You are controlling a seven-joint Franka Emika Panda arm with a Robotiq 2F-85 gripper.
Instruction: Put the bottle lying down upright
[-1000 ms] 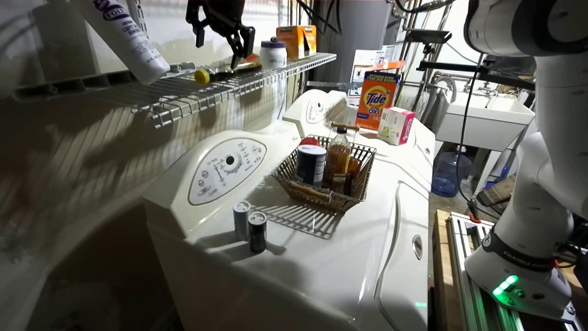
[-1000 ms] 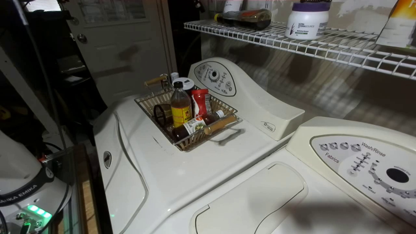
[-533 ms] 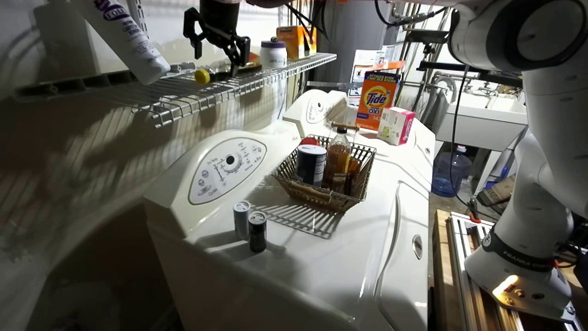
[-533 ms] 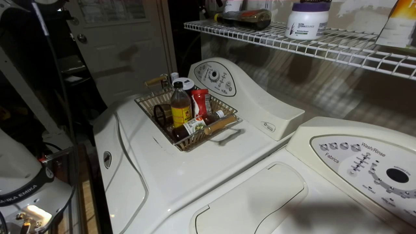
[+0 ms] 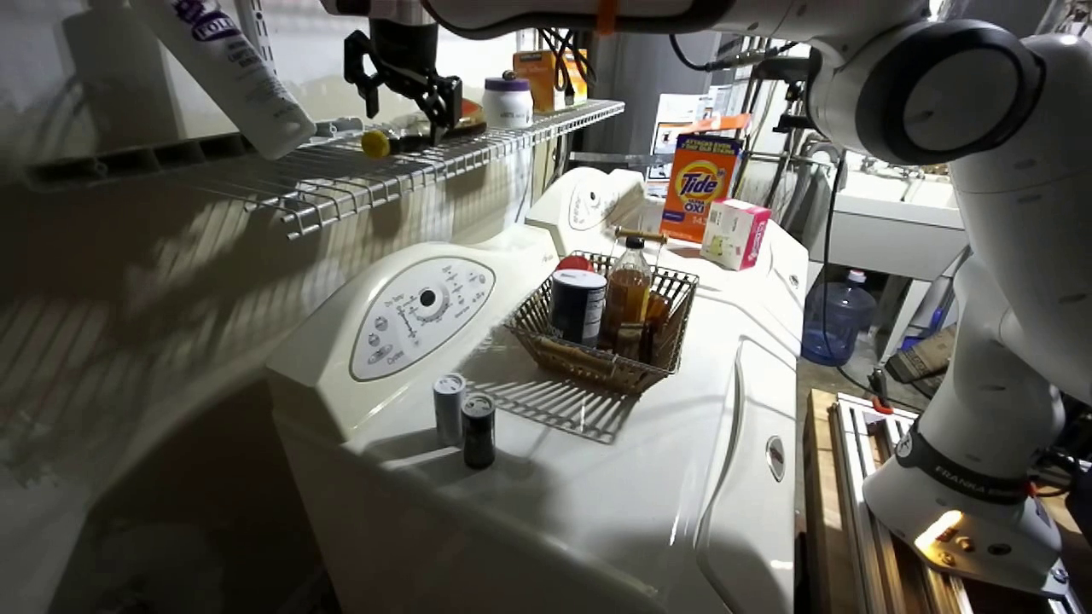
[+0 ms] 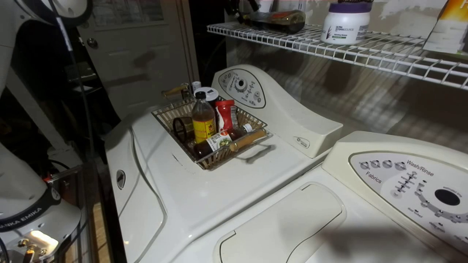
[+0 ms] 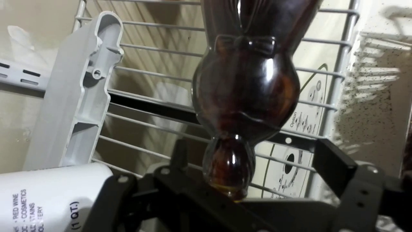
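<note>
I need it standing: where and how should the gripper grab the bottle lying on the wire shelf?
Likely from above, across the narrow neck of the bottle: it lies on its side on the wire shelf, and the bulge beyond is wider.

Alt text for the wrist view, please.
Dark amber bottle lying on a wire shelf, the open tool at its narrow end. At left, a gray plastic piece; at lower left, part of a white printed bottle.

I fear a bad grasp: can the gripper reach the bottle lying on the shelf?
Probably yes: the gripper is open by the neck of the bottle, and nothing visible blocks the way.
</note>
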